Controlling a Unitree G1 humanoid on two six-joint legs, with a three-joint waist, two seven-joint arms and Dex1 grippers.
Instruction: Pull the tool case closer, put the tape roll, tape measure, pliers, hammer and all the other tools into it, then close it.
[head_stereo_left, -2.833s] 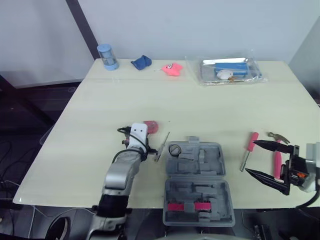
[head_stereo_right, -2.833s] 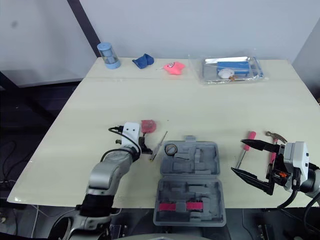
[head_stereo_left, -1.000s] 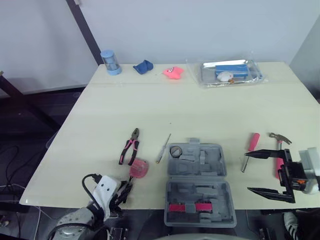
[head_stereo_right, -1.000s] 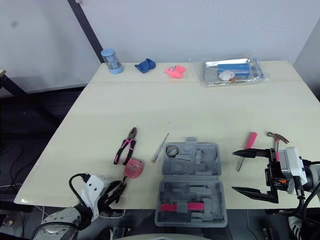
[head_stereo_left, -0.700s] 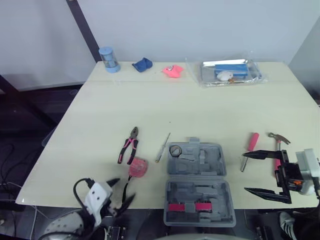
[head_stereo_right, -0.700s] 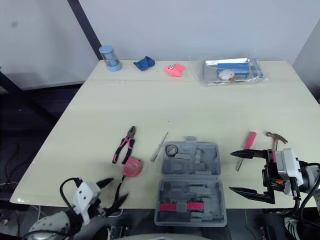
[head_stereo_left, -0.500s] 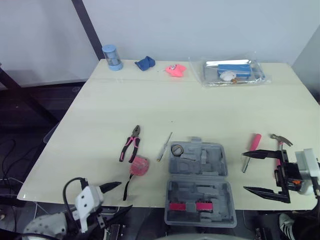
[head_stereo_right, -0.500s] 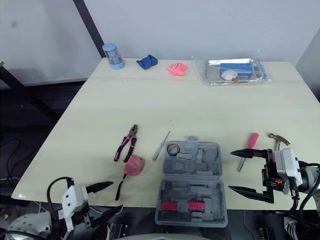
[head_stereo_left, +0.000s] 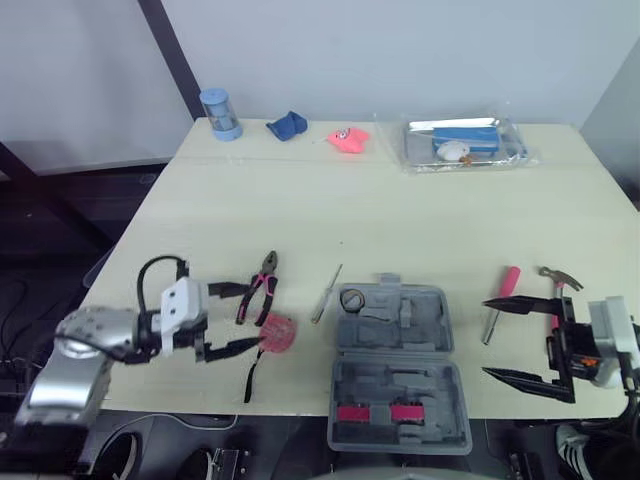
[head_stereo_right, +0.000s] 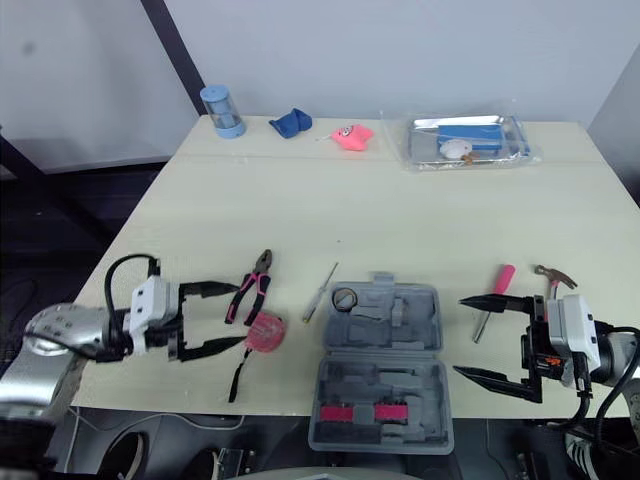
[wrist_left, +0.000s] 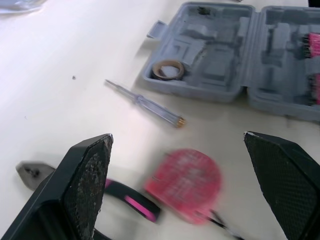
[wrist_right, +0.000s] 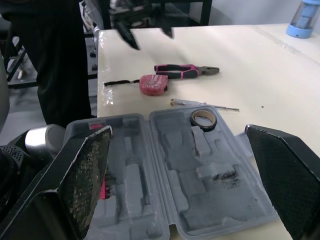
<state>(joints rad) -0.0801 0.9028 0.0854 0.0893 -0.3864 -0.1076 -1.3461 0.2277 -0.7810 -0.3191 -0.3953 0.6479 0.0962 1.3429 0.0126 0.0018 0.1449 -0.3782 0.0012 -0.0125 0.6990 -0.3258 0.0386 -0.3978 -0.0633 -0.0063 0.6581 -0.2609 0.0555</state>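
Pink tape measure (head_stereo_left: 279, 332) sits at 4 o'clock just off left gripper (head_stereo_left: 255, 315), jaws wide; right gripper (head_stereo_left: 487, 338) jaws wide too.

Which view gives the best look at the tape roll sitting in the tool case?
The right wrist view: the tape roll lies close and unobstructed in a corner pocket of the open tool case. The left wrist view shows it too, beyond the screwdriver. Both eye views show it as a small ring.
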